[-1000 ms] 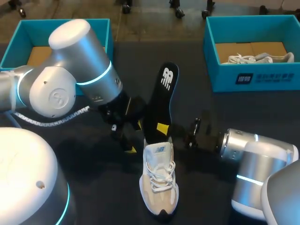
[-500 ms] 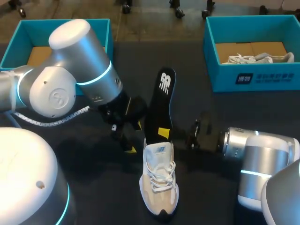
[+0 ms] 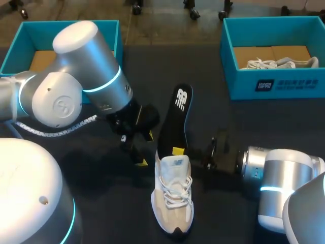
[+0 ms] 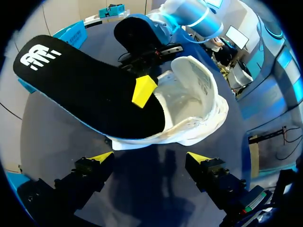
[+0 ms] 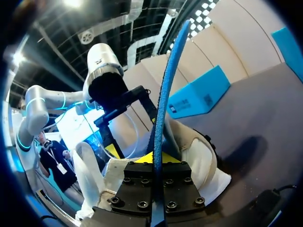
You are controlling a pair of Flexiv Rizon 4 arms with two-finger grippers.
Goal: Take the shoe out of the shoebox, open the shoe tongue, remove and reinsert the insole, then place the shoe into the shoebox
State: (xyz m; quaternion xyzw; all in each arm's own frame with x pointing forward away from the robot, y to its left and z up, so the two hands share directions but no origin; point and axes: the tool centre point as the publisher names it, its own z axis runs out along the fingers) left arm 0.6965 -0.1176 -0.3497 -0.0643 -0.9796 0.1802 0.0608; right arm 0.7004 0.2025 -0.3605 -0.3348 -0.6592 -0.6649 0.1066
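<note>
A beige and white shoe (image 3: 172, 201) stands on the dark table, toe toward the near edge. A black insole (image 3: 175, 119) with a blue underside rises steeply out of its opening, heel end up. My right gripper (image 3: 177, 151) is shut on the insole's lower part, just above the tongue. In the right wrist view the insole (image 5: 165, 90) shows edge-on between the shut fingers of that gripper (image 5: 156, 158), with the shoe (image 5: 201, 163) below. My left gripper (image 3: 146, 148) stands open just left of the shoe's heel; in its wrist view this gripper (image 4: 151, 157) faces the insole (image 4: 80, 85) and shoe (image 4: 194, 104), touching neither.
A teal shoebox (image 3: 284, 84) at the back right holds a second shoe (image 3: 279, 63). Another teal box (image 3: 109, 30) stands at the back left, partly behind my left arm. My right arm's wrist (image 3: 269, 173) lies low beside the shoe.
The insole has come down, sinking deeper into the shoe, still held by the right gripper. The right wrist has dropped a little. The left arm has kept still.
</note>
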